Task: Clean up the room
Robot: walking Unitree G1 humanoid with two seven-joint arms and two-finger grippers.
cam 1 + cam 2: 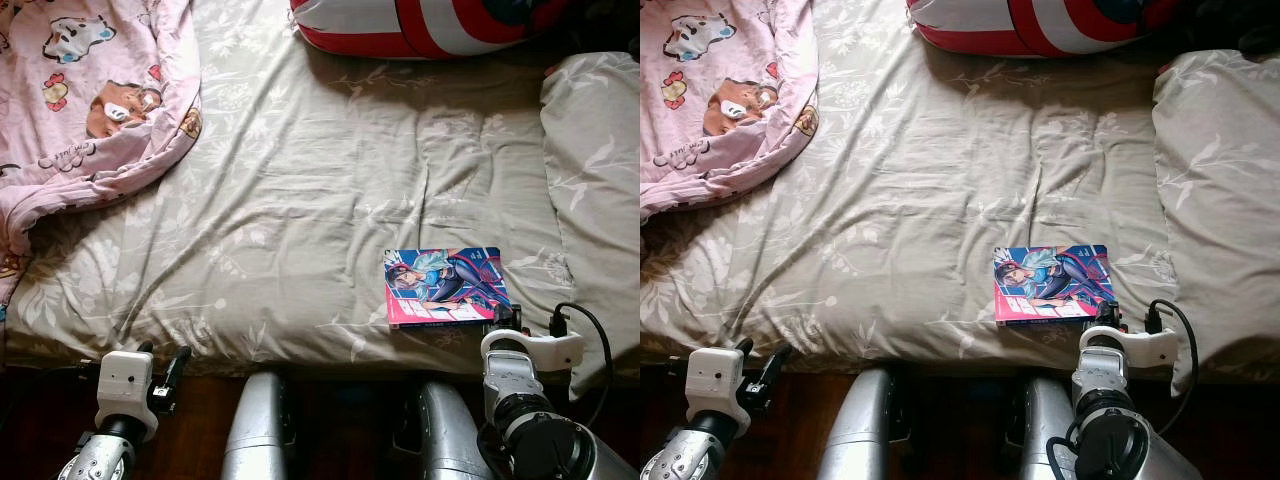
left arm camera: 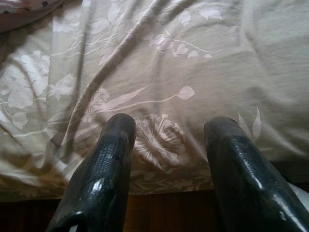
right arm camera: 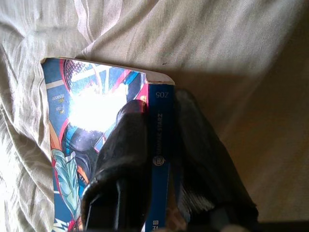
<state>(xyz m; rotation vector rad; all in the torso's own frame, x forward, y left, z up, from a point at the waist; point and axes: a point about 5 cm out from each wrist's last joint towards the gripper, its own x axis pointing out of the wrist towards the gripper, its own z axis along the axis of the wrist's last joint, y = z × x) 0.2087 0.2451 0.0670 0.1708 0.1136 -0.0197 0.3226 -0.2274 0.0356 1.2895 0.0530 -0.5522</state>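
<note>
A comic book [image 1: 445,287] with a blue, colourful cover lies flat on the beige floral bed sheet [image 1: 290,190], close to the bed's front edge on the right. My right gripper [image 1: 507,320] sits at the book's near right corner. In the right wrist view its fingers [image 3: 130,145] clamp the book [image 3: 91,106] at the blue spine, one on the cover and one alongside. My left gripper [image 1: 162,352] hovers at the bed's front edge on the left, open, and its fingers [image 2: 113,150] point at bare sheet.
A pink cartoon blanket [image 1: 90,100] is bunched at the back left. A red and white cushion [image 1: 420,25] lies at the back. A beige pillow [image 1: 595,170] lines the right side. My silver legs [image 1: 255,430] stand against the bed's front edge.
</note>
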